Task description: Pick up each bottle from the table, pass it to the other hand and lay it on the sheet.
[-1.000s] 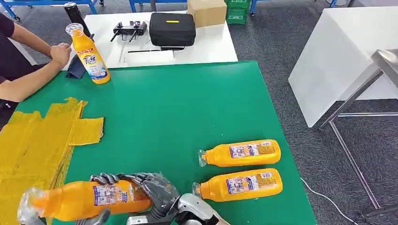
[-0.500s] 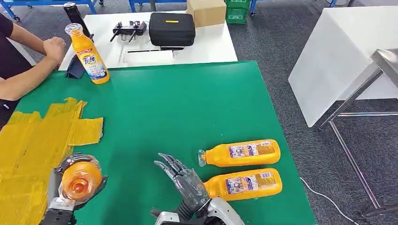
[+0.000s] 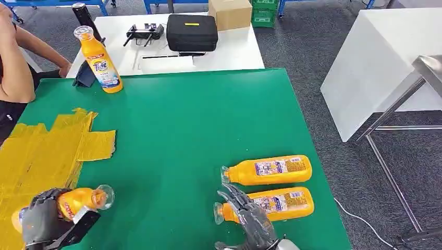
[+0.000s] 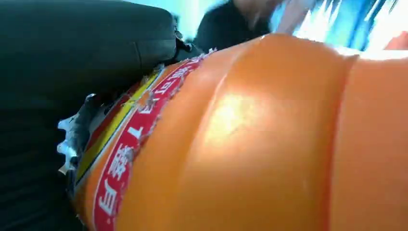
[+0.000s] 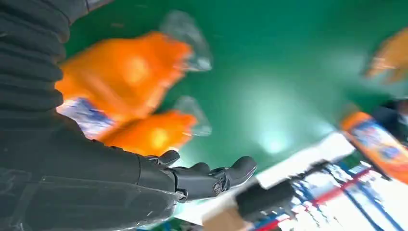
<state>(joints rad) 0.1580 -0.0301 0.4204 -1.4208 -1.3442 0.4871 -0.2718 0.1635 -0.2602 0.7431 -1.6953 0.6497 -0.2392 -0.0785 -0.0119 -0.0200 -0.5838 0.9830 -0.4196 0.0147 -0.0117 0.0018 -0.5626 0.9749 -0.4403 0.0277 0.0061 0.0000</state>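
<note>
An orange bottle (image 3: 78,200) with a clear cap and torn label lies gripped in the left hand (image 3: 44,221) over the yellow sheet (image 3: 39,151); the right hand (image 3: 250,219), fingers spread and empty, hovers above two bottles (image 3: 268,187) lying on the green worktop (image 3: 182,120).

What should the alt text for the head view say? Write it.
The left robot hand holds an orange bottle over a yellow sheet on a green table. The open right robot hand reaches above one of two bottles lying flat; another bottle stands upright near a person.
</note>
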